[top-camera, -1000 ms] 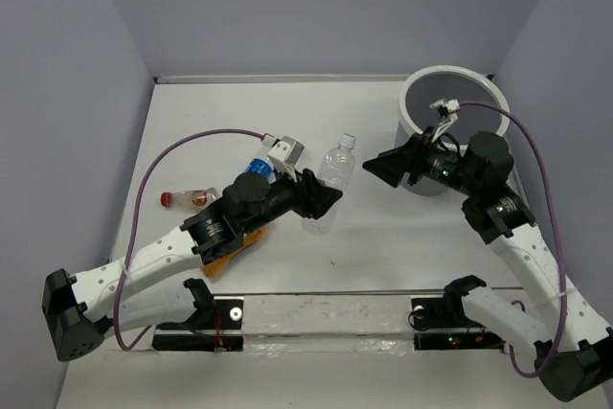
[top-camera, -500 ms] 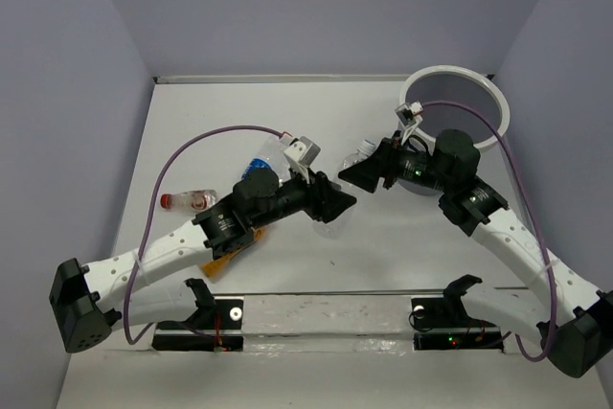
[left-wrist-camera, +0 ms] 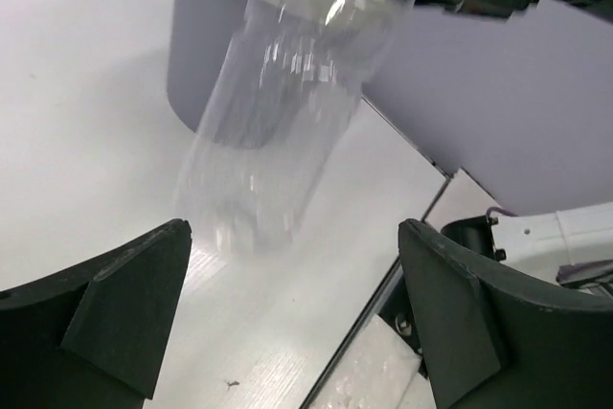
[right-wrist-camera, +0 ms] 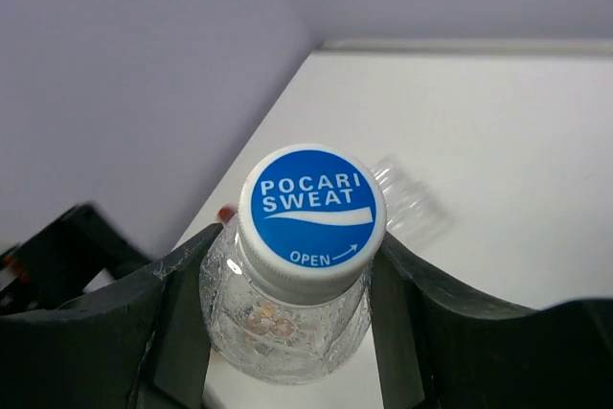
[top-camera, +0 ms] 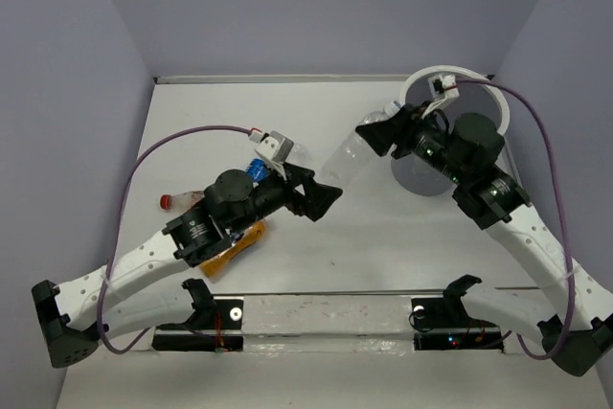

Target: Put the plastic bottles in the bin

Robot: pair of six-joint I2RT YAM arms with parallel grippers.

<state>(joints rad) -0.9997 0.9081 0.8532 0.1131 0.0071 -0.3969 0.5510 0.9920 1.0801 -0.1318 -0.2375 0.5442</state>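
My right gripper (top-camera: 381, 133) is shut on the neck of a clear plastic bottle (top-camera: 345, 158) with a blue cap (right-wrist-camera: 311, 206). It holds the bottle tilted above the table, just left of the bin (top-camera: 476, 77). The right wrist view shows both fingers (right-wrist-camera: 182, 280) pressed against the neck. My left gripper (top-camera: 323, 200) is open and empty below the bottle's base. In the left wrist view the bottle (left-wrist-camera: 278, 112) hangs blurred ahead of the wide-apart fingers (left-wrist-camera: 129, 299), with the bin's grey wall (left-wrist-camera: 192, 64) behind it.
A small red-capped bottle (top-camera: 182, 201) lies at the left. An orange-yellow bottle (top-camera: 238, 244) lies under the left arm, and a blue-labelled one (top-camera: 257, 168) peeks out behind it. Purple walls close in the table on three sides.
The left gripper has let go of the clear bottle and opened. The right gripper has closed on the bottle's neck and raised it toward the bin.
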